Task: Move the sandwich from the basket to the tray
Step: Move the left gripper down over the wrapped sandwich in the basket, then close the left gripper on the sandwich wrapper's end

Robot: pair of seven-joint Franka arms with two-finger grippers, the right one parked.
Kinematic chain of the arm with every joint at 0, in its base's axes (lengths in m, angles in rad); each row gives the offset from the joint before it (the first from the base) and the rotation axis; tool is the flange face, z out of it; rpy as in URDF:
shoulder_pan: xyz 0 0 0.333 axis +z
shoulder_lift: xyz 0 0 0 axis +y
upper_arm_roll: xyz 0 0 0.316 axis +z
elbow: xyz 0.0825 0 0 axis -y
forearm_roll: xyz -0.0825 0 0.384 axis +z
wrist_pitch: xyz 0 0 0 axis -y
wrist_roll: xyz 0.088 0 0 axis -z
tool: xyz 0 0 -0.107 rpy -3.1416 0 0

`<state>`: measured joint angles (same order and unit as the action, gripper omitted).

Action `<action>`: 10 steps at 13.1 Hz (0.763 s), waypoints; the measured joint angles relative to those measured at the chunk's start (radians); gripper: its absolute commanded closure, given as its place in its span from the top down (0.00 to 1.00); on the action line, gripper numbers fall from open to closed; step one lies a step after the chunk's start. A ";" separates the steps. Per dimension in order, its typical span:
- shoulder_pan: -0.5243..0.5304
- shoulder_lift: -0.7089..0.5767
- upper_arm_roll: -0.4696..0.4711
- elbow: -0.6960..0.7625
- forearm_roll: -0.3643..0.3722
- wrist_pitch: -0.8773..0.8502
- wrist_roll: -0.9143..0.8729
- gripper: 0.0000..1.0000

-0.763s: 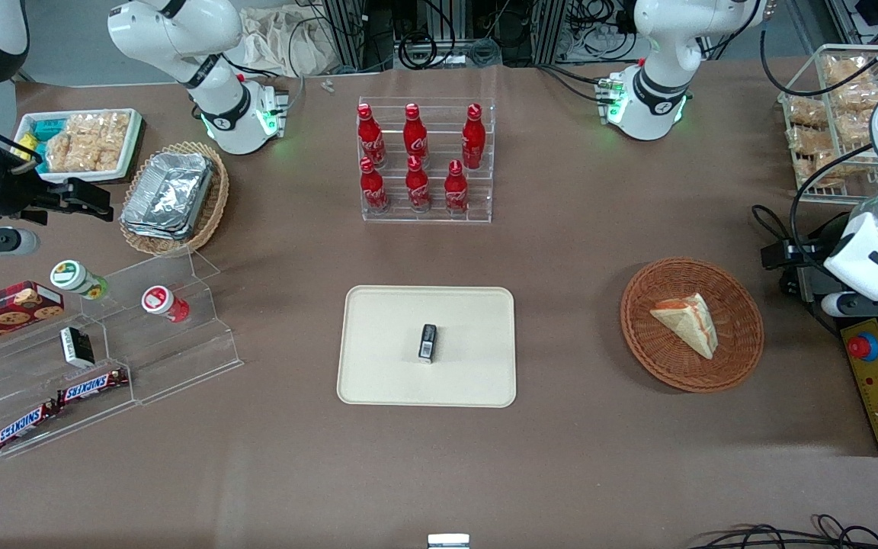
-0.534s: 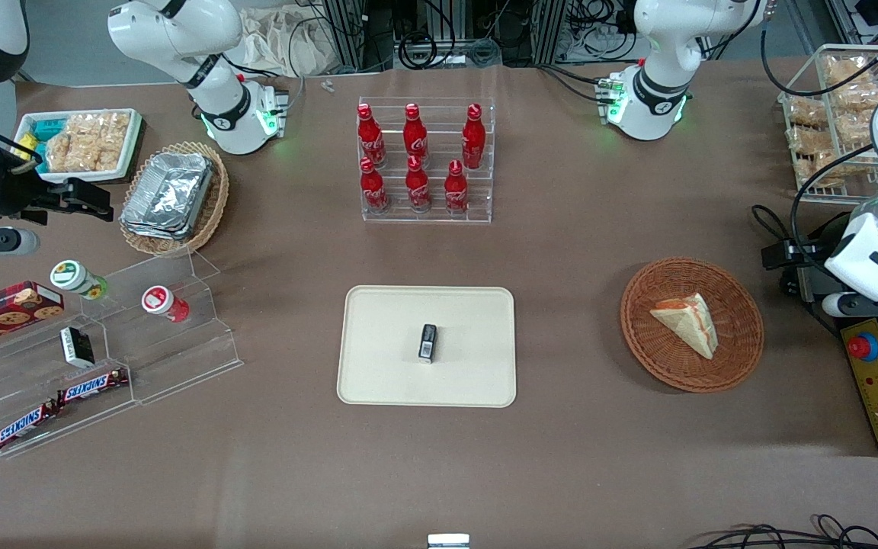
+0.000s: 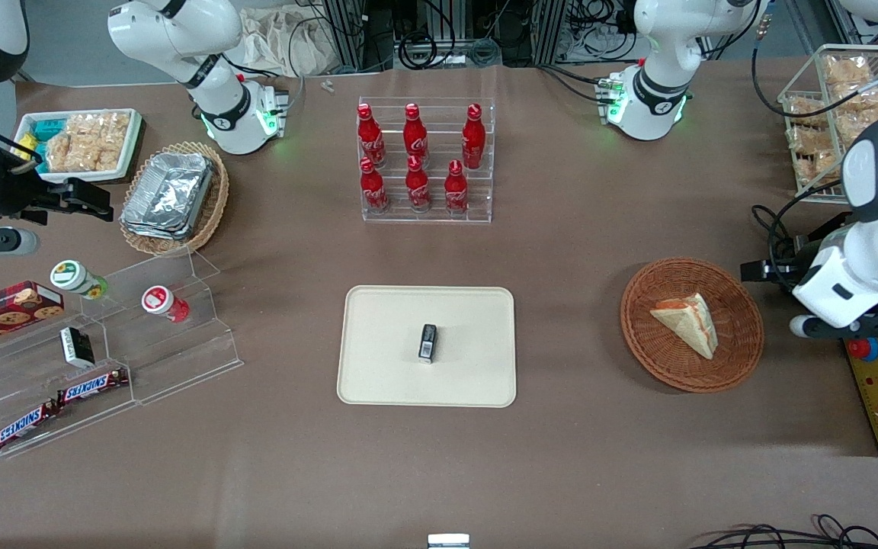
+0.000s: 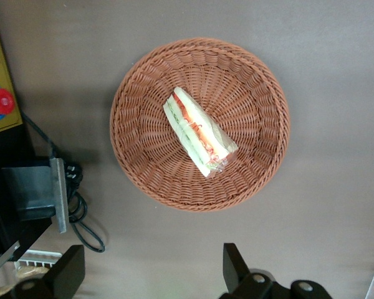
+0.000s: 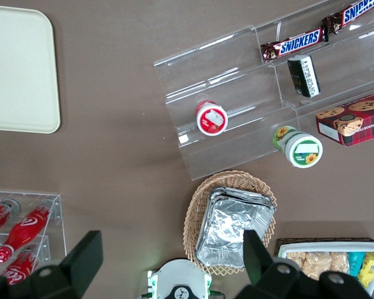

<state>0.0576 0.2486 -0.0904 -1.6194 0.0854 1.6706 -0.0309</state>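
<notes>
Wicker basket (image 4: 199,124) holds sandwich (image 4: 199,132) (wrapped); spread claw (image 4: 153,274) above

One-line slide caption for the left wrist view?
Open gripper hovers above the wrapped sandwich lying in the round wicker basket, before any grasp.

1. I read "SNICKERS" on two chocolate bars (image 3: 92,386) (image 3: 24,424) lying on the lowest step of the clear stand (image 3: 180,366); the right wrist view shows the same word on them (image 5: 291,42).
2. The six red bottles (image 3: 416,156) in the clear rack carry white script I cannot make out.
3. My gripper (image 4: 146,274) hangs open above the table beside the basket (image 4: 262,93); I see no lettering there.
</notes>
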 measured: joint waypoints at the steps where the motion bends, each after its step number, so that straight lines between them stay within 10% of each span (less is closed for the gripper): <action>1: 0.000 0.001 0.000 -0.040 0.000 0.049 -0.004 1.00; 10: 0.000 -0.002 0.000 -0.317 -0.020 0.362 -0.324 1.00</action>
<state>0.0576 0.2462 -0.0902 -1.9360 0.0657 2.0326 -0.3545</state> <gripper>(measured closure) 0.000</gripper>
